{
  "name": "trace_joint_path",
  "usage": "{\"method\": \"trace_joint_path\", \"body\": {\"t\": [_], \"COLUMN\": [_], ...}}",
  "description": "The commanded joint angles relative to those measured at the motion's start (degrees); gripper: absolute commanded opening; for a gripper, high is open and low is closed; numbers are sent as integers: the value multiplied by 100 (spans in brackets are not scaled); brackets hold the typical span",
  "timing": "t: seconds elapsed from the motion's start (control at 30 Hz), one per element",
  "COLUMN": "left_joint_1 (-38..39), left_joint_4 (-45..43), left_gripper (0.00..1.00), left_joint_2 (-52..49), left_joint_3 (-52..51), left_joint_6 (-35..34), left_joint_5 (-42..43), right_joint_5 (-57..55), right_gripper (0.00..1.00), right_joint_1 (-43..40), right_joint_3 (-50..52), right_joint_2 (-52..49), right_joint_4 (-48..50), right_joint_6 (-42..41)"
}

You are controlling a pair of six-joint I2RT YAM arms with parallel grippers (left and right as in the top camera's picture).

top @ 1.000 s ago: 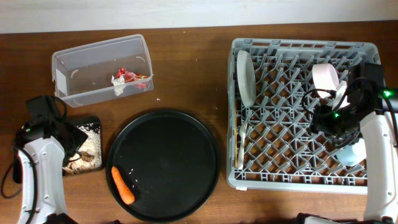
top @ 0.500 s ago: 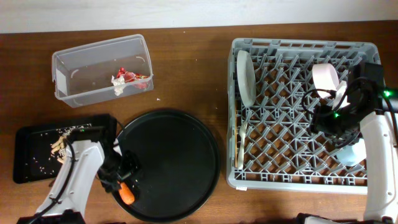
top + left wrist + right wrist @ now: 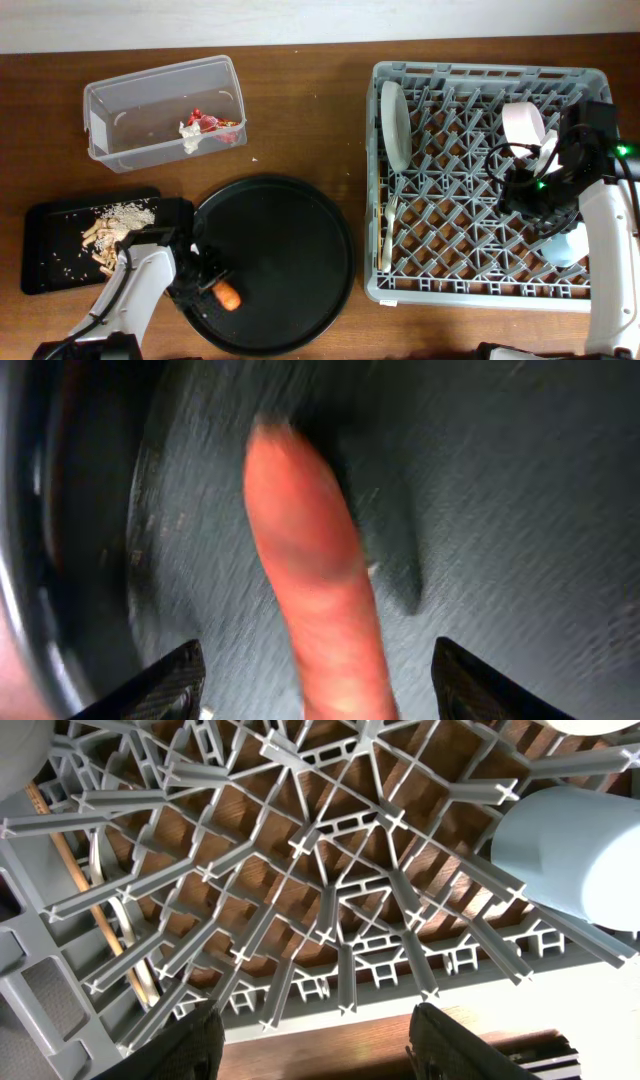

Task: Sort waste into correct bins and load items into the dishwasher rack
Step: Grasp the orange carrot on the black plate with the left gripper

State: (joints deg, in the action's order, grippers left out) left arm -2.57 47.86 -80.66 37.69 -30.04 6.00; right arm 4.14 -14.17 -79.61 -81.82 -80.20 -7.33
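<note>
An orange carrot point(image 3: 229, 296) lies on the large round black tray point(image 3: 280, 240), near its front left. My left gripper point(image 3: 214, 289) is open around it; in the left wrist view the carrot point(image 3: 300, 550) runs between the spread fingers point(image 3: 315, 695), and the view is blurred. My right gripper point(image 3: 535, 195) is open and empty over the grey dishwasher rack point(image 3: 480, 72). The rack holds an upright white plate point(image 3: 394, 122), a white fork point(image 3: 388, 235), a pale pink-white bowl point(image 3: 525, 122) and a pale blue cup point(image 3: 567, 243). The cup also shows in the right wrist view point(image 3: 580, 850).
The clear tub point(image 3: 110, 100) at the back left holds a red wrapper point(image 3: 212, 122) and white scraps point(image 3: 190, 135). The flat black tray point(image 3: 45, 260) at the front left holds rice-and-pasta scraps point(image 3: 105, 225). The right wrist view shows the rack lattice point(image 3: 330, 910) and my open fingers point(image 3: 330, 1050).
My left arm has swung from over the flat black tray to the round tray, and the carrot has shifted to the right. The right arm has not moved.
</note>
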Motion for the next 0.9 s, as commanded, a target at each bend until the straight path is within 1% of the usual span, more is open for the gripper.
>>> {"method": "trace_joint_path", "body": {"t": [0.0,0.07,0.2,0.23,0.4,0.47,0.53,0.6,0.73,0.87], "left_joint_1": [17,17,17,17,17,17,17,17,20,24], "left_joint_4": [-210,-289,-393,-391,-393,-393,-393,-505,-669,-649], "left_gripper": [67,65,64,60,56,46,40,30,27,28], "left_joint_2": [2,2,0,0,0,0,0,0,-173,-446], "left_joint_3": [-33,-33,-37,-37,-48,-48,-55,-118,-136,-136], "left_joint_6": [-79,-76,-76,-76,-76,-76,-76,-79,-76,-74], "left_joint_5": [20,17,24,24,46,46,46,70,369,479], "right_joint_5": [35,35,35,35,35,35,35,35,35,35], "right_gripper": [63,63,63,63,63,63,63,63,63,63], "right_joint_1": [-9,-9,-9,-9,-9,-9,-9,-9,-9,-9], "right_joint_3": [-7,-7,-7,-7,-7,-7,-7,-7,-7,-7], "right_joint_2": [-20,-17,-17,-17,-17,-17,-17,-17,-17,-20], "right_joint_4": [2,0,2,2,2,2,2,2,4,4], "right_joint_6": [-4,-4,-4,-4,-7,-4,-7,-4,-7,-7]}}
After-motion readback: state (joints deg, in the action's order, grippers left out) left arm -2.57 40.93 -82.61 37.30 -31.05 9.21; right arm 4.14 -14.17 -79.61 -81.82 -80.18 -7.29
